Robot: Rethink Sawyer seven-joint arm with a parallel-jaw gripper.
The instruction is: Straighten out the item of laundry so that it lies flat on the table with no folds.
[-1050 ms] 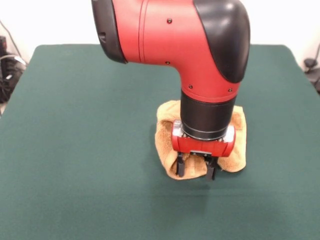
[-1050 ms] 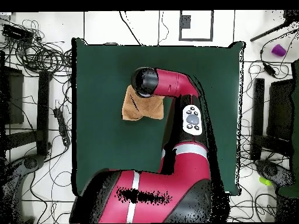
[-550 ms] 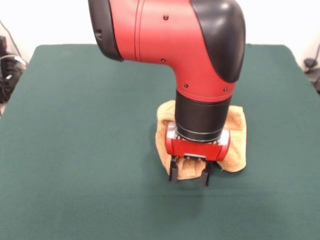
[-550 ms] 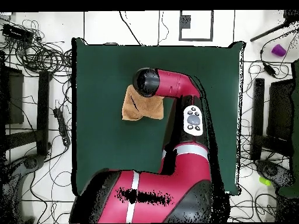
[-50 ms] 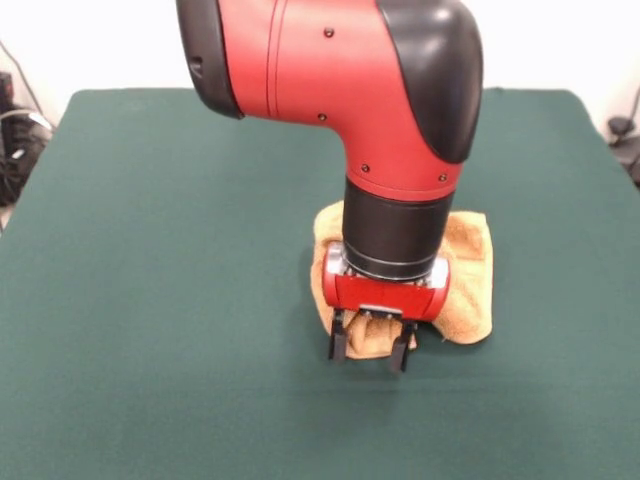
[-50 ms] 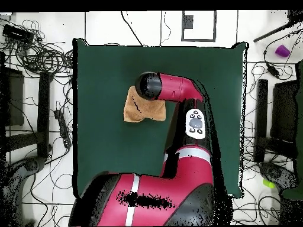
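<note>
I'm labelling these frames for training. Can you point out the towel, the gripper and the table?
towel [image 5: 468, 285]: front view, on its bunched right side.
gripper [image 5: 369, 350]: front view, midway between its open fingers, over the towel's near edge.
table [image 5: 150, 300]: front view, bare green top left of the towel.

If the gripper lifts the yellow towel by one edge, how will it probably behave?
The towel lies bunched in soft folds, so it is probably floppy and would hang and unfold under the open gripper. Its looped terry surface suggests good grip, not slippery. On the felt-like table it would likely drag rather than slide.
</note>
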